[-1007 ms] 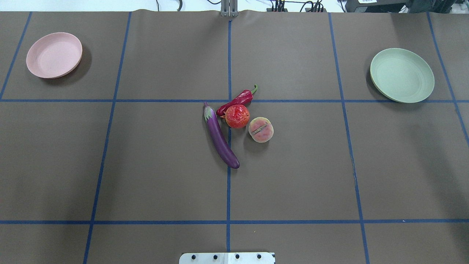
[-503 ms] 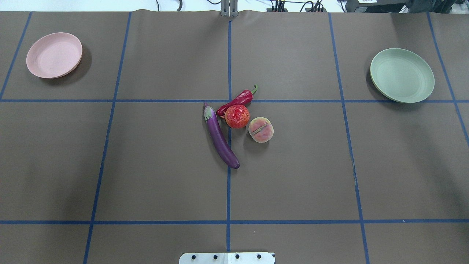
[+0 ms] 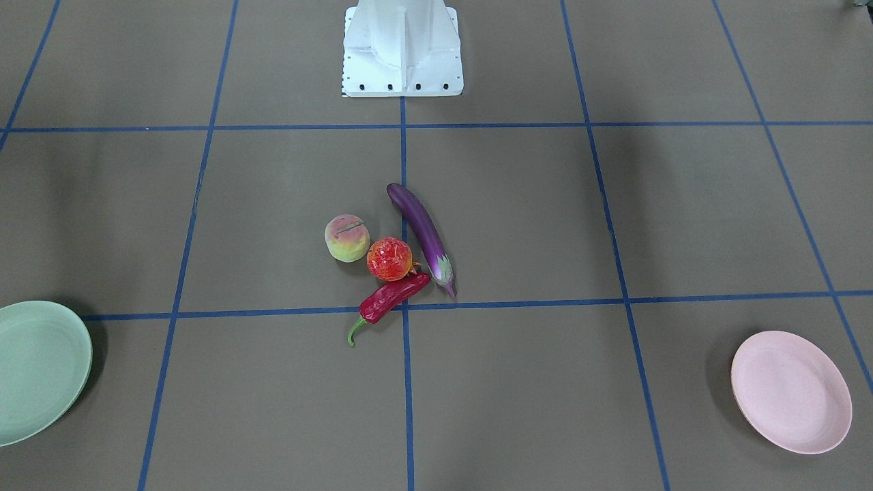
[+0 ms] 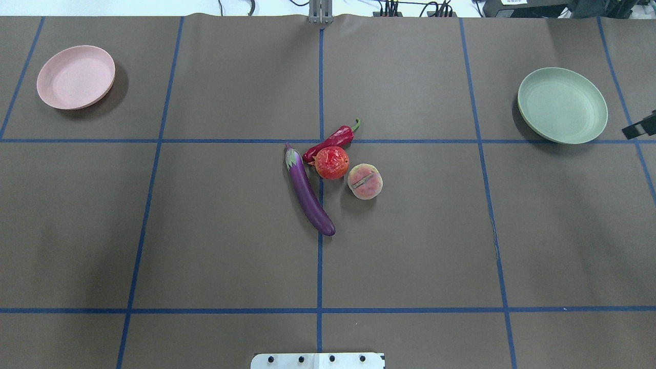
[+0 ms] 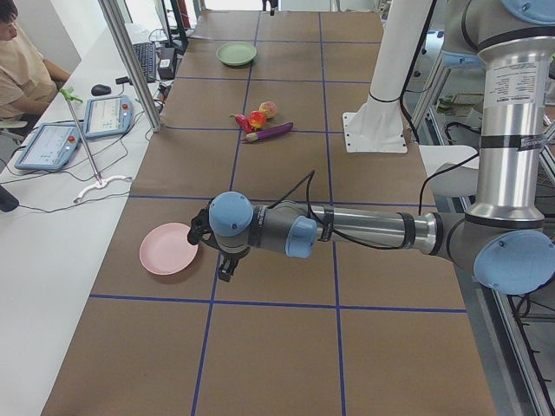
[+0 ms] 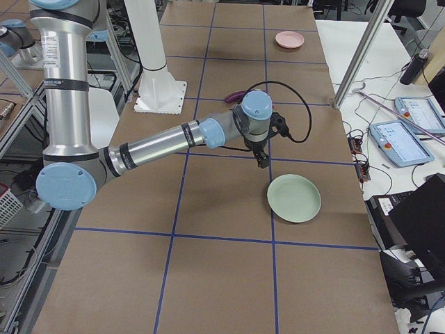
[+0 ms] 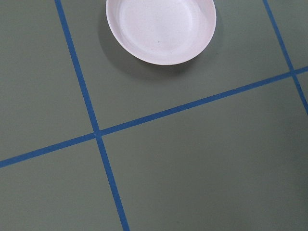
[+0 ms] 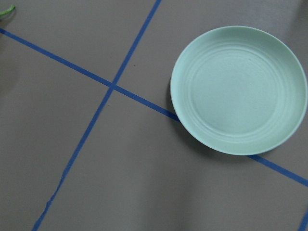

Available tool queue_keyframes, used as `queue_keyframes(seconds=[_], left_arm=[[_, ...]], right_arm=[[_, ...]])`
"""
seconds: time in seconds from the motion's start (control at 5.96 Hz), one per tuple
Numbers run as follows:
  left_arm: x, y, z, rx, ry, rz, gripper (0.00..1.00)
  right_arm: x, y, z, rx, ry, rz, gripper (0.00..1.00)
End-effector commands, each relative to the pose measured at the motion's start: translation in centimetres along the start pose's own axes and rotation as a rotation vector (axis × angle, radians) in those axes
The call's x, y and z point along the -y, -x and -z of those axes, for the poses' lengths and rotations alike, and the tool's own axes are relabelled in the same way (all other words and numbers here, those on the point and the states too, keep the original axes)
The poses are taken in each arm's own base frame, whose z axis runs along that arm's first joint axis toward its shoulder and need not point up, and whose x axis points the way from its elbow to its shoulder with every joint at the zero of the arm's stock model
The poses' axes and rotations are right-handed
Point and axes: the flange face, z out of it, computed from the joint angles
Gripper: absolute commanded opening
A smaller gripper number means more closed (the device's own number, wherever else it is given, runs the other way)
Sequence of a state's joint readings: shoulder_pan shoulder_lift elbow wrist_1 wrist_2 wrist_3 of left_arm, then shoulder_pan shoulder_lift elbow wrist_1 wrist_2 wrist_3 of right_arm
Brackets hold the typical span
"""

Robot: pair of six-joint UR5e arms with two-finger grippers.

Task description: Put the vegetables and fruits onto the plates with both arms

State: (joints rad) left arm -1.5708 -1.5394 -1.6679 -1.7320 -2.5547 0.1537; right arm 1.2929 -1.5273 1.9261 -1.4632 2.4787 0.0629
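Reach phase, likely: eggplant, chili, peach, pomegranate bunched at centre of surface; left claw by pink plate, right claw by green plate, cannot tell apart or together. Next: swing inward, grasp.

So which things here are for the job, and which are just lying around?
For the job: eggplant, chili pepper, peach, pomegranate, pink plate, green plate, left arm, right arm.

Just lying around: white stand, tablet, computer mouse.
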Motion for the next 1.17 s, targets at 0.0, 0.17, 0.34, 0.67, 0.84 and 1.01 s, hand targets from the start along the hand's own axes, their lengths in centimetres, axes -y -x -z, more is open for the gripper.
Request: queue_keyframes(seconds=[0.0,0.17,0.34,0.67,0.84,1.01], left_arm=[[0.2,-0.2,0.1,0.008,-0.023,-0.039,1.0],[0.1,-0.2,0.1,0.007,-0.021,-0.032,1.0],[0.1,-0.2,0.1,0.005,-0.02,-0.031,1.0],[0.1,-0.3,0.1,0.005,-0.024,-0.001,1.0],[0.1,-0.3,0.1,0.005,-0.024,-0.001,1.0],[0.1,-0.3,0.1,0.005,-0.024,0.001,1.0]], right_arm=[[6.9,10.0,-4.8,0.034,0.018,-0.046,1.0],[10.1,17.7,-8.5,0.003,0.006,-0.094,1.0],[11.5,26.4,-13.7,-0.046,-0.015,-0.083,1.0],[14.1,35.8,-20.7,-0.141,-0.067,-0.02,0.99],[15.1,37.0,-23.2,-0.173,-0.058,-0.008,0.99],[14.8,37.3,-24.7,-0.197,-0.048,0.005,0.98]])
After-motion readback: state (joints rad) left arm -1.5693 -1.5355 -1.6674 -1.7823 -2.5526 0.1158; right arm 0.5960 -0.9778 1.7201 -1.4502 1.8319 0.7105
